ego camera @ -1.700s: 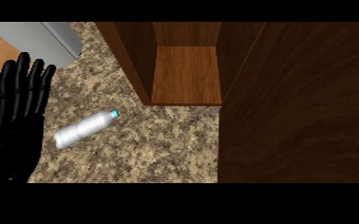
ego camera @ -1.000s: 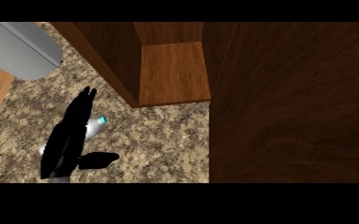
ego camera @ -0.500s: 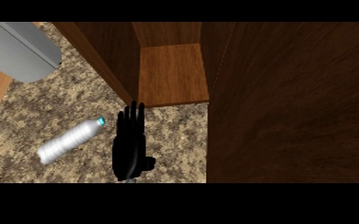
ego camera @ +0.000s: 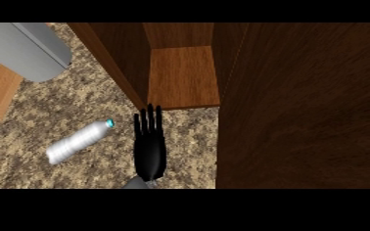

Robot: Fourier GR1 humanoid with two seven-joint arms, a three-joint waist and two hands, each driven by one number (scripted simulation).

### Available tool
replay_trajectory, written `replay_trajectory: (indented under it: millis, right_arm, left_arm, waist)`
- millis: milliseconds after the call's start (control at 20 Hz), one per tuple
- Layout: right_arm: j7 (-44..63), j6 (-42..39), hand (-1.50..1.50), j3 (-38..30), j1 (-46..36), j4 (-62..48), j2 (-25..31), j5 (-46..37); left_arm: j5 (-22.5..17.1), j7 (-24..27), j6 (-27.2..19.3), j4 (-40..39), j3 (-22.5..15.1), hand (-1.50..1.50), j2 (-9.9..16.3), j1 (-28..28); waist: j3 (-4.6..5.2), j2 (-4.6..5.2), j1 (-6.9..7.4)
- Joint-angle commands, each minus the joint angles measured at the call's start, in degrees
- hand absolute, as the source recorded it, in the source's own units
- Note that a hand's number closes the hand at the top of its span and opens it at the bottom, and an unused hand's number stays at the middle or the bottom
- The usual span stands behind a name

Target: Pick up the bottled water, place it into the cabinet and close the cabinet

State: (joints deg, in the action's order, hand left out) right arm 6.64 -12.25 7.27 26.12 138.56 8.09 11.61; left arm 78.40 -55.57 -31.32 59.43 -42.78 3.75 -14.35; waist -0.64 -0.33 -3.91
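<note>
The water bottle (ego camera: 76,142) lies on its side on the speckled counter (ego camera: 65,107), its teal cap pointing up and right. My left hand (ego camera: 149,149) is just right of it, apart from it, open, with straight fingers pointing at the front edge of the cabinet's shelf (ego camera: 182,76). It holds nothing. The wooden cabinet is open, and its inside shows no objects. My right hand does not show.
The cabinet's dark wooden door (ego camera: 296,107) fills the right side of the view. A grey rounded object (ego camera: 33,49) sits at the upper left, and a light wooden surface (ego camera: 7,85) shows at the left edge.
My left hand came in from the left edge, passed over the bottle and now lies to its right. The bottle stays lying where it was.
</note>
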Motion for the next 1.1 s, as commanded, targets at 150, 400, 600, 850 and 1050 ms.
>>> replay_trajectory:
  millis: [150, 400, 600, 850, 1050]
  right_arm:
    - [0.7, -1.1, -1.5, -1.9, 9.9, 11.9, 1.1, 3.7]
    - [-3.8, -2.1, -1.5, 0.7, 11.6, 8.9, -0.6, -0.1]
    - [-7.0, -5.0, -1.5, -1.7, 18.2, 12.9, 1.3, 3.3]
    - [-10.4, -7.2, -1.5, -3.0, 23.0, 11.8, 1.7, 3.5]
    - [-12.9, -8.7, -1.5, -1.7, 26.7, 13.1, 1.5, 3.2]
  left_arm:
    - [-0.8, -6.7, -5.8, -6.3, -4.1, -1.5, -3.5, -2.0]
    - [-2.4, -3.3, -8.3, -11.3, 2.4, -1.5, -3.5, -5.7]
    - [-2.4, -2.3, -10.7, -9.6, 4.5, -1.5, -2.2, -4.0]
    - [-1.1, -2.0, -9.7, -8.6, 6.5, -1.5, -1.1, -2.8]
    - [-5.7, 2.0, -7.4, -4.3, 9.4, -1.5, 4.3, -0.9]
  waist:
    - [0.75, 0.24, 0.93]
    - [0.75, 0.34, 1.79]
    - [0.73, 0.04, 1.38]
    - [0.68, 0.11, 2.42]
    - [0.7, 0.15, 2.82]
